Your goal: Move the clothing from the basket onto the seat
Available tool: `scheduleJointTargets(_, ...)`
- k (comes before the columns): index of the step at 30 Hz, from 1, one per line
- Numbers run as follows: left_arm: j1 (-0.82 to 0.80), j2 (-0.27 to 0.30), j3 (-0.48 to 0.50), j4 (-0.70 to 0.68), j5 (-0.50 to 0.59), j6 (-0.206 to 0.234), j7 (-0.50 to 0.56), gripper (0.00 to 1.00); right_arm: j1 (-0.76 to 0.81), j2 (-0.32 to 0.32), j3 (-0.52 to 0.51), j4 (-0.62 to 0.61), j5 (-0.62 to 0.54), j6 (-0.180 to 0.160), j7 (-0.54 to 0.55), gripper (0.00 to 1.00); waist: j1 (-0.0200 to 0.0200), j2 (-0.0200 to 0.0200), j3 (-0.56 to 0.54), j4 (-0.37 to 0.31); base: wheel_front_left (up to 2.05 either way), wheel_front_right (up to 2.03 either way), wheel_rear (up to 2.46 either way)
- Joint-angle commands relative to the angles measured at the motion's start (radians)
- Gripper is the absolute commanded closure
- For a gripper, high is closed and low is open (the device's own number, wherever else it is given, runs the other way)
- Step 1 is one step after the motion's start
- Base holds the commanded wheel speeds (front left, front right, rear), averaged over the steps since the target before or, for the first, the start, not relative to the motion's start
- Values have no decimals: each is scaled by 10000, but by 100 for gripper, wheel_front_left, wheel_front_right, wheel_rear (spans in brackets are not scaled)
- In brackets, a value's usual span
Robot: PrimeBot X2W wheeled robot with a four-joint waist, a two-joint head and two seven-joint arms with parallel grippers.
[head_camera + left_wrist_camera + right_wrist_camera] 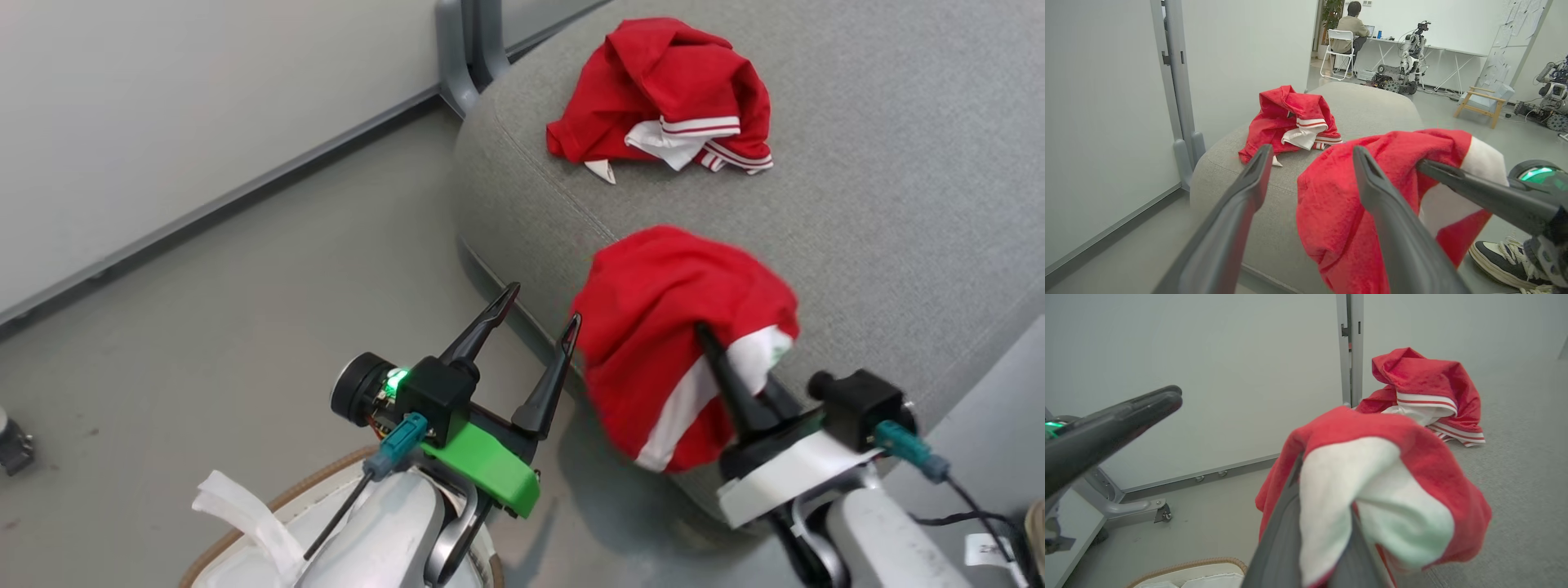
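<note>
Nearest the head camera, at the lower left, my left gripper (543, 304) has its jaws spread wide with nothing between them, poised over the floor (245, 286) just beside the near edge of the seat (857, 204). At the lower right, my right gripper (735, 359) has its jaws clenched on the held garment (669, 327), a bunched red piece with a white panel. It is draped over the dark fingers and sags across the seat's rounded front edge, its lower end hanging past the edge toward the floor. I judge its long axis to run up and down the head view, from the seat top down to the drooping hem, with the white panel turned toward my right wrist. Farther back, the far garment (661, 90) lies crumpled on the grey cushion, well apart from both grippers. Its heap stretches roughly side to side, with the striped trim facing the near right. So one piece is delivered and the second is over the seat but not yet released. Below my left forearm, the basket (326, 469) shows a brown rim and a white liner cloth (237, 510); I cannot tell whether more red clothing remains inside
</note>
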Motion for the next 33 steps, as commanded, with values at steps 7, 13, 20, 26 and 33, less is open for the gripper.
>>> scheduleJointTargets(7, -434, 397, -323, 269, -189, -34, -4, 0, -1097, -826, -1753, -360, -630, -11, -21, 100, 0, -1, 901, -281, 0, 0, 0)
scheduleJointTargets(13, -566, 740, -243, 266, -58, -34, -4, 0, -2819, -1807, -2649, 145, -940, -12, -21, 100, 0, -1, 1588, -261, 0, 0, 0)
scheduleJointTargets(20, -843, 1099, -160, 155, 195, -34, -5, 0, -5256, -2474, -3358, 1542, -1407, -12, -21, 100, 0, -1, 2593, 114, 0, 0, 0)
scheduleJointTargets(26, -1408, 1228, -441, 103, 316, -34, -4, 0, -6843, -2559, -4518, 3021, -2423, -12, -19, 100, 0, -1, 3485, 871, 0, 0, 0)
scheduleJointTargets(33, -1993, 1337, -614, -52, 383, -33, -4, 0, -8040, -2466, -5136, 4389, -2990, -12, -21, 100, 0, -1, 4400, 1688, 0, 0, 0)
